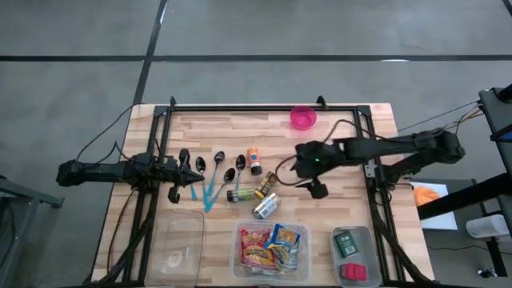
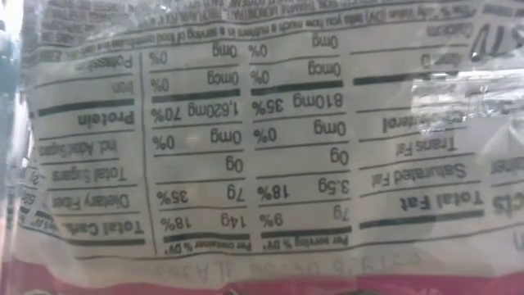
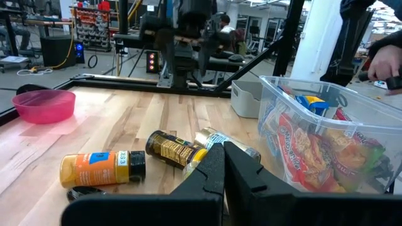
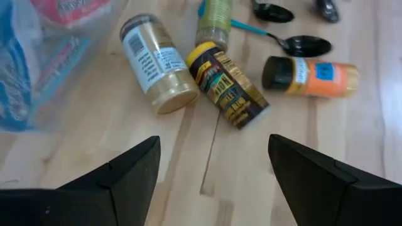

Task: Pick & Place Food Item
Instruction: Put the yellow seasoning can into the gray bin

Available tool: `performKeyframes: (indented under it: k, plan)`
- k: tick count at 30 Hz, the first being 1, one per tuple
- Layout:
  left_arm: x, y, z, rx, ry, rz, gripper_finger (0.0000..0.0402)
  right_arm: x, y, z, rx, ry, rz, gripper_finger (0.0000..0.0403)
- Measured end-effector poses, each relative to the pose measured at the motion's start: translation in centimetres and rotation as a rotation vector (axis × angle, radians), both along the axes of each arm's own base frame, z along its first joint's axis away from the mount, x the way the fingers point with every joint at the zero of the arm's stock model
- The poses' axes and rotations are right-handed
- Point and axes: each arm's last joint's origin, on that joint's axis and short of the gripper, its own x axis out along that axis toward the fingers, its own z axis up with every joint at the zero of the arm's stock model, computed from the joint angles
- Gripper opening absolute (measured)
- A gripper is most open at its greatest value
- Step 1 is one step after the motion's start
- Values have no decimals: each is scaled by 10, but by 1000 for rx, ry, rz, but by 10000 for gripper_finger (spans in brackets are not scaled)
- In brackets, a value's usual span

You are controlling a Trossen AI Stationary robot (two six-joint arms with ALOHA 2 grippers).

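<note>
Food items: crinkled, glossy snack packets [image 1: 270, 246] in red, yellow and blue fill a clear, square plastic bin [image 1: 242, 269] at the near edge of the wooden table [image 1: 224, 132]. The low view is wholly covered by a wrinkled translucent wrapper printed with a nutrition table, seen upside down.

Just beyond the bin lie three cylindrical jars on their sides: a pale gold one with a dark lid [image 4: 152, 63], a dark one with a yellow cap and gold label [image 4: 226, 83], touching it, and an orange one with a black cap [image 4: 309, 75], set apart. A fourth, greenish jar [image 4: 213, 16] lies to the left of them. Black-bowled spoons with blue handles [image 1: 216, 178] fan out beside the jars.

The right gripper [image 4: 213, 166] hangs above bare planks near the jars, tilted downward, its two dark wedge-shaped fingers spread wide and empty. The left gripper [image 3: 223, 164] rests level at the table's left side, its fingers pressed together on nothing.

A round pink bowl [image 1: 302, 118] stands at the far edge; a grey tray [image 1: 354, 254] sits right of the bin.
</note>
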Motion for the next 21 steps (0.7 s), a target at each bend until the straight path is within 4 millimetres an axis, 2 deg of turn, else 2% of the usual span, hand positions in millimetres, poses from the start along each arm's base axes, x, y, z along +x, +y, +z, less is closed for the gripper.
performKeyframes:
  k: [14,21]
  plan:
    - [0,0,0,0,0,0,0,77,-15,-32,-115,118,171,293]
    - [0,0,0,0,0,0,0,100,-25,-46,-114,153,319,293]
